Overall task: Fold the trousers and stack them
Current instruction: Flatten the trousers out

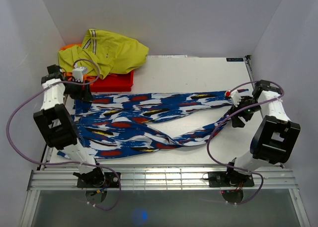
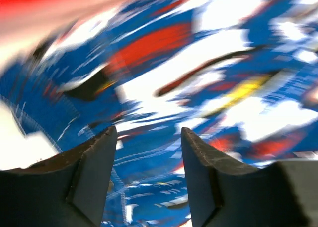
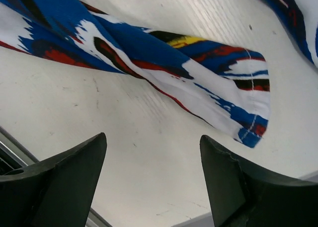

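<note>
Left claw [image 2: 148, 133] has its fingers apart with nothing between them, close over the soft royal blue trousers with white, red and black blotches [image 1: 144, 120]. Right claw [image 3: 153, 140] is also apart and empty, near one leg end. The trousers lie spread on the white desk [image 1: 198, 73], with the legs twisted.

Two-arm set: left arm [image 1: 52, 100] and right arm [image 1: 276, 110], white links, black boxy joint housings, lilac cables [image 1: 8, 130] looped base to wrist, dark wedge-shaped pincer fingers [image 2: 92, 172].
</note>
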### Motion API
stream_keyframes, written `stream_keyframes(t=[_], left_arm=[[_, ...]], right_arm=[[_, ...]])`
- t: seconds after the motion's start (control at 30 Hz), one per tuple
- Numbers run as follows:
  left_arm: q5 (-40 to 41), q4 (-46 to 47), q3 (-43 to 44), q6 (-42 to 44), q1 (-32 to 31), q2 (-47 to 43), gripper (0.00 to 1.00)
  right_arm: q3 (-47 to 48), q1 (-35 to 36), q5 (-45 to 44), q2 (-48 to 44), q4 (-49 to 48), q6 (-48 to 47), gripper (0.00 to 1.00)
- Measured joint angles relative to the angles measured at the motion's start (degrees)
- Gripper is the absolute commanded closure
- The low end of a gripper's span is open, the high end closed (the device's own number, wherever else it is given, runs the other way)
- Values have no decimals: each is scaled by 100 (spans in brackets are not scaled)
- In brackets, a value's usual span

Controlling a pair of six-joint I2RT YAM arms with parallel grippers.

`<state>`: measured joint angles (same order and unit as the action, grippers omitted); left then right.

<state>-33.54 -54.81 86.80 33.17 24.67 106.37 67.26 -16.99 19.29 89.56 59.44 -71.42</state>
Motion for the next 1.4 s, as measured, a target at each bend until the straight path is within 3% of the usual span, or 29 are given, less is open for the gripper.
stream_keyframes(t=[0.13, 0.33, 0.47, 0.67, 0.83, 0.97, 1.13, 1.23, 1.3, 1.4], left_arm=[[-345, 20, -262, 549, -1259, -1486, 32], [-807, 527, -1504, 800, -3985, -3244, 30], [-365, 1045, -2271, 787, -5678, -3176, 30], [448, 1740, -2249, 774, -7471, -2116, 30], [883, 2048, -1650, 839, -8354, -1073, 34], [999, 2111, -1316, 874, -8802, -431, 42], [1202, 2103, -1283, 907, -9099, -59, 77], [1362, 2109, -1283, 933, -9182, -37, 93], [1443, 2124, -1283, 925, -9204, -42, 100], [1462, 2090, -1283, 901, -9232, -155, 100]], right_arm=[[-494, 13, 402, -343, -216, -310, 19], [-896, -68, 824, -557, -636, -1486, 23], [-660, -74, 999, -291, -817, -1519, 28], [317, -79, 1145, 1036, -901, -1058, 27], [350, -79, 1196, 1624, -935, -680, 26], [358, -79, 1217, 1725, -957, -525, 42], [446, -79, 1209, 1749, -894, -398, 51], [498, -72, 1163, 1749, -826, -361, 57], [525, -72, 1104, 1749, -789, -345, 59], [538, -72, 901, 1740, -713, -280, 59]])
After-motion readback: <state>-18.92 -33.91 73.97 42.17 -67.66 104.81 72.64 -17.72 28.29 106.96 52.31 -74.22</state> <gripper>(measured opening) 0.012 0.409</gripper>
